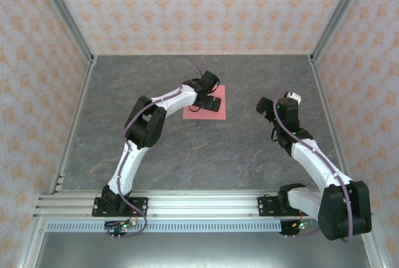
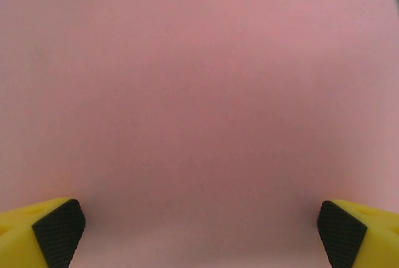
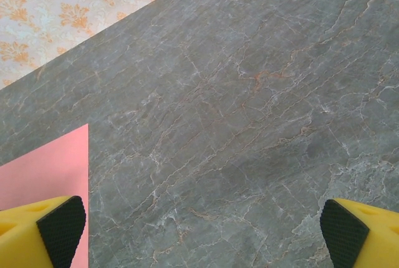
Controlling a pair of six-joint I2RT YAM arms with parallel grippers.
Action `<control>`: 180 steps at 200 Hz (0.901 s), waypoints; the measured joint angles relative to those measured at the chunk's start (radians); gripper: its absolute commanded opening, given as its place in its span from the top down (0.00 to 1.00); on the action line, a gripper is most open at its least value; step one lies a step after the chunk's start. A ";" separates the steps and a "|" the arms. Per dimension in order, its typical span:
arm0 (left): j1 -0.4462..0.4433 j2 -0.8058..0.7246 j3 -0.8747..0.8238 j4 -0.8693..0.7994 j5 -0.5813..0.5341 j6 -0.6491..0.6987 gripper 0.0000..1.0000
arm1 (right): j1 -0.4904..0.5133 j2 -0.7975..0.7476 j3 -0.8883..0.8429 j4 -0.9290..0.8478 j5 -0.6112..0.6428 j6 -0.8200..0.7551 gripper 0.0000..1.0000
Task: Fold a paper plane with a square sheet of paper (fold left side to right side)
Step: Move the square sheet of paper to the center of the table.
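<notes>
The square sheet of paper [image 1: 217, 114] lies flat on the grey table, a plain salmon-pink square at the back centre. My left gripper [image 1: 212, 102] is low over its middle, open. In the left wrist view pink paper [image 2: 199, 93] spreads between the two wide-apart fingertips [image 2: 59, 230], with nothing held in the left gripper [image 2: 199, 234]. My right gripper [image 1: 267, 107] hovers to the right of the sheet, clear of it. The right wrist view has the right gripper [image 3: 199, 234] open over bare table, with the sheet's corner [image 3: 43, 174] at the lower left.
The grey marble-patterned table [image 1: 187, 149] is walled by orange-patterned panels [image 1: 199, 6] on three sides with metal corner posts. An aluminium rail [image 1: 193, 202] carrying both arm bases runs along the near edge. Bare table lies between the sheet and the rail.
</notes>
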 measured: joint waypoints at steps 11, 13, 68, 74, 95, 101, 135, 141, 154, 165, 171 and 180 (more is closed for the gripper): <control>0.000 -0.002 0.000 -0.011 0.001 -0.011 0.00 | 0.001 0.000 0.000 -0.002 0.000 0.003 0.00; 0.000 -0.002 0.000 -0.011 0.000 -0.011 0.00 | 0.001 0.000 0.000 -0.002 0.000 0.004 0.00; -0.011 -0.043 -0.081 0.012 -0.004 -0.034 0.00 | 0.002 0.000 0.004 -0.002 -0.008 0.007 0.00; -0.016 -0.053 -0.097 0.012 -0.006 -0.035 0.00 | 0.001 0.000 0.006 -0.003 -0.010 0.007 0.00; -0.039 -0.094 -0.161 0.011 -0.016 -0.045 0.00 | 0.001 0.000 0.014 -0.002 -0.011 0.007 0.00; -0.048 -0.108 -0.182 0.012 -0.019 -0.052 0.00 | 0.001 0.000 0.015 -0.002 -0.011 0.008 0.00; -0.104 -0.179 -0.295 0.020 -0.027 -0.083 0.00 | 0.001 0.003 0.015 -0.003 -0.013 0.014 0.00; -0.115 -0.188 -0.310 0.021 -0.029 -0.086 0.00 | 0.001 0.004 0.015 -0.003 -0.015 0.014 0.00; -0.140 -0.208 -0.342 0.030 -0.034 -0.096 0.00 | 0.001 0.010 0.017 -0.005 -0.019 0.017 0.00; -0.158 -0.231 -0.378 0.046 -0.035 -0.103 0.00 | 0.002 0.022 0.026 -0.010 -0.027 0.019 0.00; -0.166 -0.245 -0.397 0.051 -0.035 -0.105 0.00 | 0.002 0.032 0.032 -0.011 -0.033 0.022 0.00; -0.176 -0.264 -0.425 0.054 -0.034 -0.109 0.00 | 0.002 0.046 0.043 -0.014 -0.043 0.025 0.00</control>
